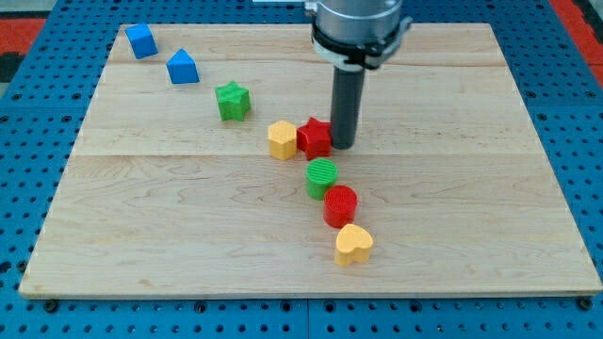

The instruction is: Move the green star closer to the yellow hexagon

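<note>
The green star (232,101) lies on the wooden board, up and to the left of the yellow hexagon (281,140), with a small gap between them. A red star (315,137) touches the hexagon's right side. My tip (343,145) rests right against the red star's right side, away from the green star.
A green cylinder (322,177), a red cylinder (340,205) and a yellow heart (353,244) run in a line down from the red star. Two blue blocks (141,40) (182,67) sit at the board's top left. The board's edge (311,294) meets blue pegboard.
</note>
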Available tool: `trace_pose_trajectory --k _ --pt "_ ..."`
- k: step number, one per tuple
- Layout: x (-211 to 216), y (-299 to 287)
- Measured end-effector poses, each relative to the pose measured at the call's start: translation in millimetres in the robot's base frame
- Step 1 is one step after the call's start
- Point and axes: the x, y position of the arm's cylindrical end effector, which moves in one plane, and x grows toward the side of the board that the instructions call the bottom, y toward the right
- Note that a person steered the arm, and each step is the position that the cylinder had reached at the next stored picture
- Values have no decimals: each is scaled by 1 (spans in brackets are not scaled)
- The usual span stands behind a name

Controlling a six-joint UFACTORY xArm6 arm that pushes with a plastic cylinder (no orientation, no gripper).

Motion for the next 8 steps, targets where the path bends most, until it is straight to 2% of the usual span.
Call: trace_pose_trajectory --k 1,2,3,4,5,8 --pt "-20 -25" --pt "-39 -14" --pt "-110 -24" --pt "-126 -98" --pt "-106 -107" --pt "-84 -128"
